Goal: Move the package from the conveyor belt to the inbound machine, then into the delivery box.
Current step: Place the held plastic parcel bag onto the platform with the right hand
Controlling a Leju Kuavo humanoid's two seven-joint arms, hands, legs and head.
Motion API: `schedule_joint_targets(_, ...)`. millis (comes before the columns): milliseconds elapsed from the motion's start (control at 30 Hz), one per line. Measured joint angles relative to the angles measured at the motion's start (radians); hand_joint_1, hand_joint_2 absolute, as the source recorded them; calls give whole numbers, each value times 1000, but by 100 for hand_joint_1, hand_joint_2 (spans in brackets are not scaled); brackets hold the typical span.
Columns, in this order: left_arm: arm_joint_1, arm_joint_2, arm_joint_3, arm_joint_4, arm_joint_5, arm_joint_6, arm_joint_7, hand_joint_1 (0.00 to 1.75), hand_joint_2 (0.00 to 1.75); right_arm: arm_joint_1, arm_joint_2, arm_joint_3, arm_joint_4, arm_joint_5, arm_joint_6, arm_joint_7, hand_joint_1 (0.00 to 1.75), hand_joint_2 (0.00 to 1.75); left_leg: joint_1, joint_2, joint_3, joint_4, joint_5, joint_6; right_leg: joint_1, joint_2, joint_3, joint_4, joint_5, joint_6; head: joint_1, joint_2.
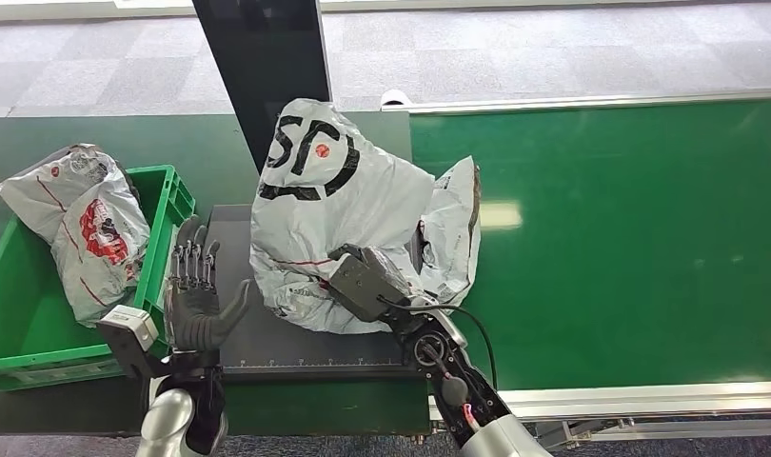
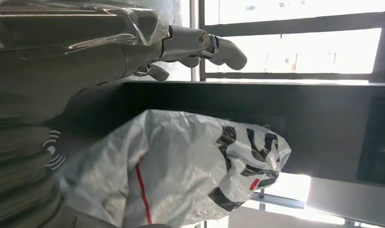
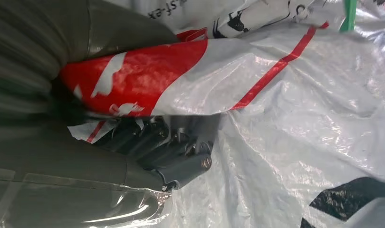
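Down at the bottom centre of the head view, the right hand (image 1: 365, 283) is dug into the package (image 1: 329, 214), fingers closed on the white plastic along its lower right side. Up close in the right wrist view, those dark fingers (image 3: 148, 140) are curled into a fold of the bag, with a red-printed patch bunched right over them.

Over at lower left, the left hand (image 1: 199, 286) is held upright with fingers spread and thumb out, holding nothing, just beside the package but apart from it. The left wrist view shows the thumb (image 2: 219, 47) stretched out in free air, with the package (image 2: 181, 171) off to one side of it.

And the package itself: a big crumpled white bag with bold black lettering and a red dot, sitting in the middle of the frame on the dark flat plate of the inbound machine (image 1: 267, 333), its top leaning against the machine's black upright panel (image 1: 263, 67). Its right edge spills toward the green conveyor belt (image 1: 629, 238), which fills the right half of the frame.

At far left, the green delivery box (image 1: 168, 205) has another white parcel (image 1: 87, 224) draped over its rim.
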Motion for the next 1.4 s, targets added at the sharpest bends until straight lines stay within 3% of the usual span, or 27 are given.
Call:
schedule_joint_targets(300, -14, 0, 27, 1, -10, 4, -8, 0, 175, -23, 7, 4, -21, -159, 83, -123, 0, 175, 0, 0, 0, 0, 0, 0, 0, 0, 0, 0, 0, 0, 0, 0)
schedule_joint_targets(767, -6, 0, 22, -31, -119, 2, -26, 0, 175, 111, -99, -33, -497, -317, 17, -177, 0, 175, 0, 0, 0, 0, 0, 0, 0, 0, -1, 0, 0, 0, 0, 0)
schedule_joint_targets(1000, 2, 0, -75, -55, -261, -48, 3, 0, 175, 203, -143, -113, -664, -324, -28, -197, 0, 175, -1, -1, 0, 0, 0, 0, -1, 0, 0, -1, 0, 0, 0, 0)
schedule_joint_targets(1233, 2, 1, -136, -55, -303, -49, 15, 0, 175, 237, -161, -150, -724, -324, -36, -201, 0, 175, 0, 0, 0, 0, 0, 0, 0, 0, -1, -1, 0, 0, 0, 0)
schedule_joint_targets(1400, -27, 2, -222, -8, -599, 8, 77, 0, 175, 289, -167, -200, -775, -328, -53, -225, 0, 175, -1, -2, 0, 0, 0, 0, -1, -1, 0, -1, 0, 0, 0, 0)
